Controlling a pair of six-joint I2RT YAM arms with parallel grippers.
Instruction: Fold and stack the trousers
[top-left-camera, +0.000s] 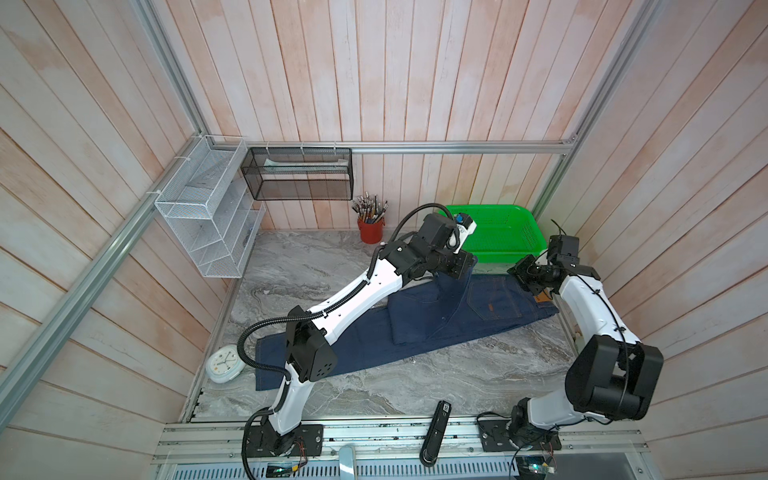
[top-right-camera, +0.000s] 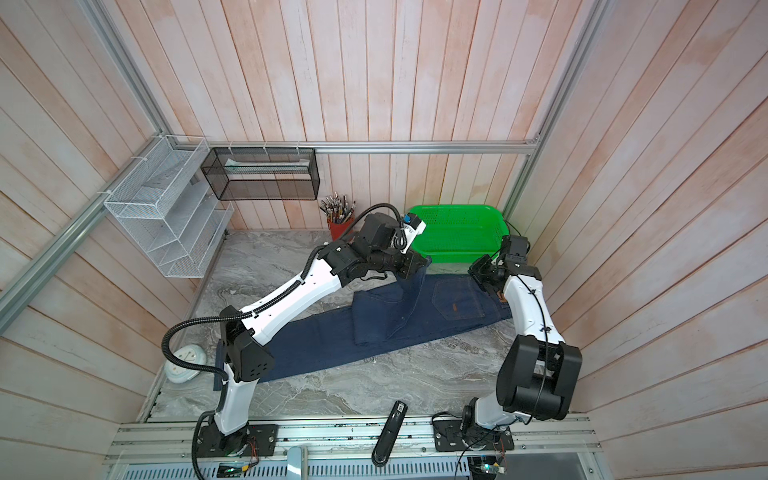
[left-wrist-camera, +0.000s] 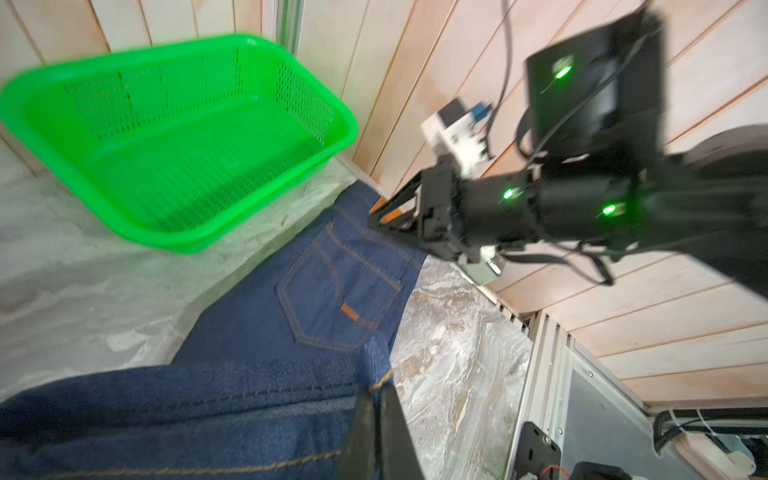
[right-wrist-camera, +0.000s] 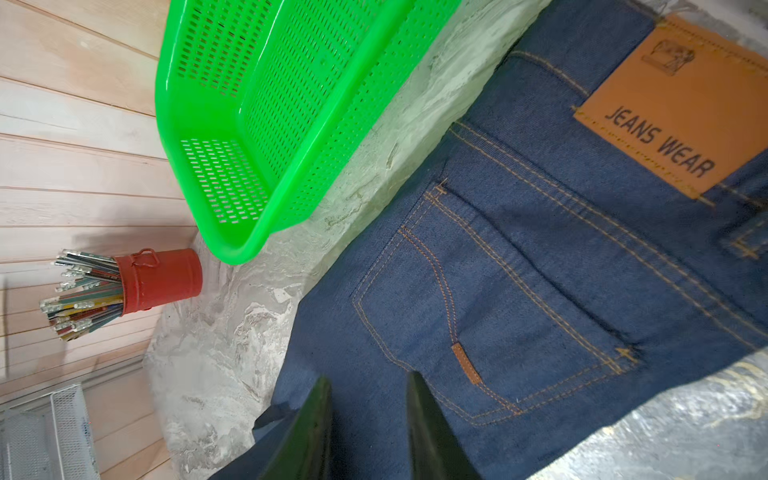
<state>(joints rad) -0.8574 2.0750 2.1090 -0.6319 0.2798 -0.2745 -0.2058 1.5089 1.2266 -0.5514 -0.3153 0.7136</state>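
while on trousers (right-wrist-camera: 498, 291), patch (right-wrist-camera: 673, 108) "jeans wear"

Lab booth: aluminium frame (top-left-camera: 457, 147), plank walls (top-left-camera: 374, 62)

Bright, even light, soft shadows – left wrist view motion-blurred, top views edge-warped.
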